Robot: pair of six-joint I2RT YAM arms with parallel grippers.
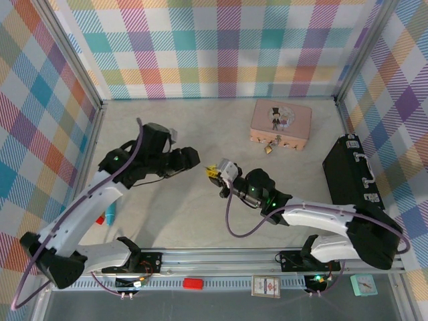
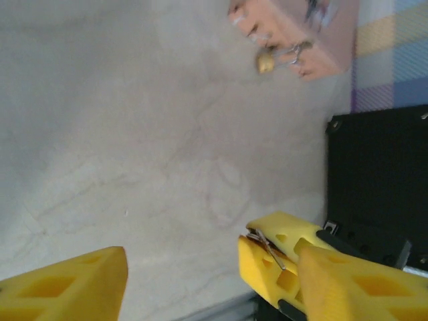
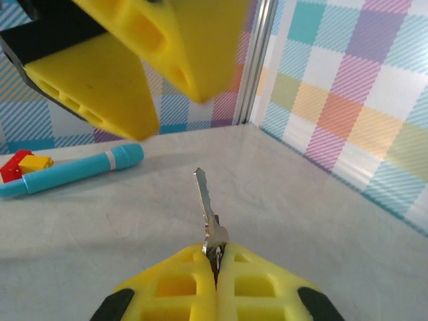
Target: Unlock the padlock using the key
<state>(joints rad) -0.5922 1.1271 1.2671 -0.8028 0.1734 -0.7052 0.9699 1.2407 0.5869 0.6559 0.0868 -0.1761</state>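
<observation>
Pinching the key's (image 3: pixel 206 200) bow, blade outward for insertion, the right gripper (image 3: pixel 215 267) faces the spread left gripper (image 1: pixel 190 158). The padlock (image 1: pixel 268 148) (on the pink tin (image 1: pixel 281 120)) lies at its two o'clock.

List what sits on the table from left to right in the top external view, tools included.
teal pen → left tool, open → right tool, shut on the key → pink tin → black case
</observation>
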